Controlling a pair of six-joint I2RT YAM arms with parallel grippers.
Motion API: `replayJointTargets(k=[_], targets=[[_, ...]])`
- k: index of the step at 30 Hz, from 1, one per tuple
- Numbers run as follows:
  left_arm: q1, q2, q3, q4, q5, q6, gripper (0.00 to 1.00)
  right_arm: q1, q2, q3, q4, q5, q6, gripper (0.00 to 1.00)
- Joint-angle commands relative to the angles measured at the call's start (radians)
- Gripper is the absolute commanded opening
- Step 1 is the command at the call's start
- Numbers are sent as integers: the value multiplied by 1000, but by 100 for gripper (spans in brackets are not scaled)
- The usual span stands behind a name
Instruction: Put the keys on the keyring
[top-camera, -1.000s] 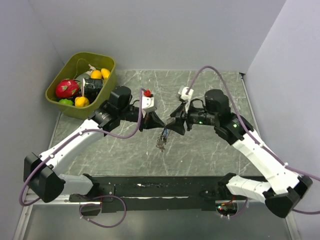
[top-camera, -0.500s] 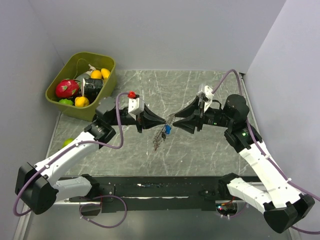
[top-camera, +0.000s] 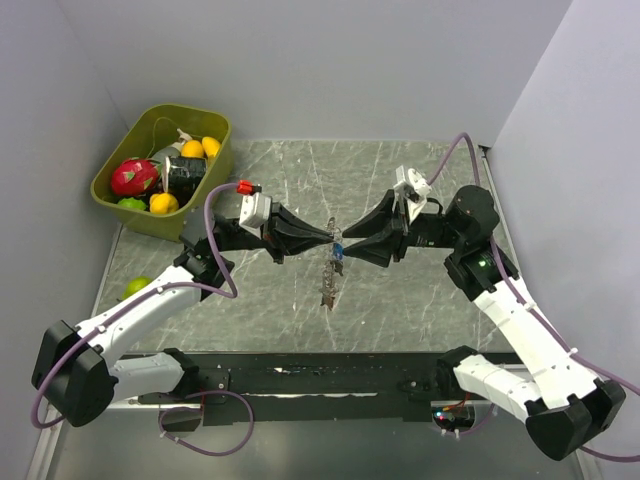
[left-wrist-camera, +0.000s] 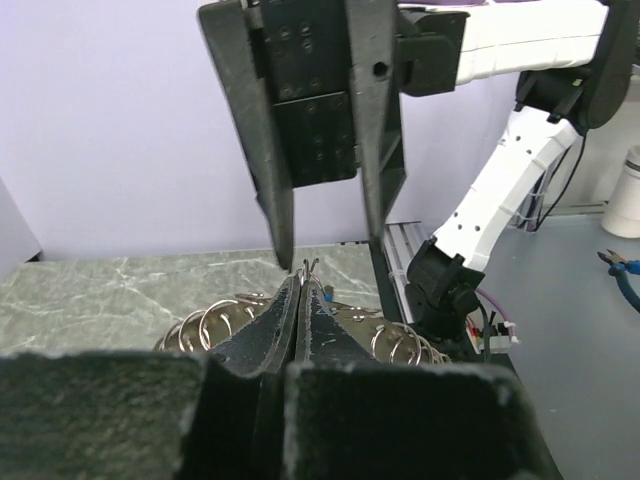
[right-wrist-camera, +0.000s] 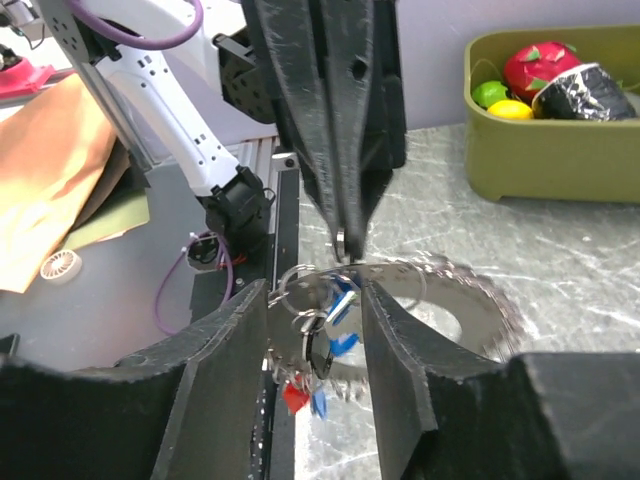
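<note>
Keyring (right-wrist-camera: 490, 300): thin toothed metal | left gripper (left-wrist-camera: 300, 285) pinched shut, seemingly on it | right gripper (right-wrist-camera: 315, 291) jaws apart near blue-headed keys (right-wrist-camera: 343, 292)

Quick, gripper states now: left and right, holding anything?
Left gripper: shut on the small silver split ring topping the hanging bunch of keys.
Right gripper: open, straddling that bunch, not clamped on it.

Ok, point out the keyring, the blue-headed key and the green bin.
keyring (right-wrist-camera: 495, 302), right wrist view, toothed band.
blue-headed key (right-wrist-camera: 343, 296), right wrist view, plastic head.
green bin (top-camera: 135, 217), top external view, near wall.
</note>
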Motion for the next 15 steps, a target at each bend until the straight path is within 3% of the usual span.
replayJointTargets(k=[1, 9, 15], targets=[[-3, -2, 35, 99, 33, -32, 1, 10, 1, -2, 80, 33, 32, 49], [-5, -3, 36, 88, 38, -29, 1, 45, 22, 24, 94, 45, 33, 49], [-5, -6, 39, 82, 41, -26, 1, 90, 57, 52, 16, 79, -20, 40]])
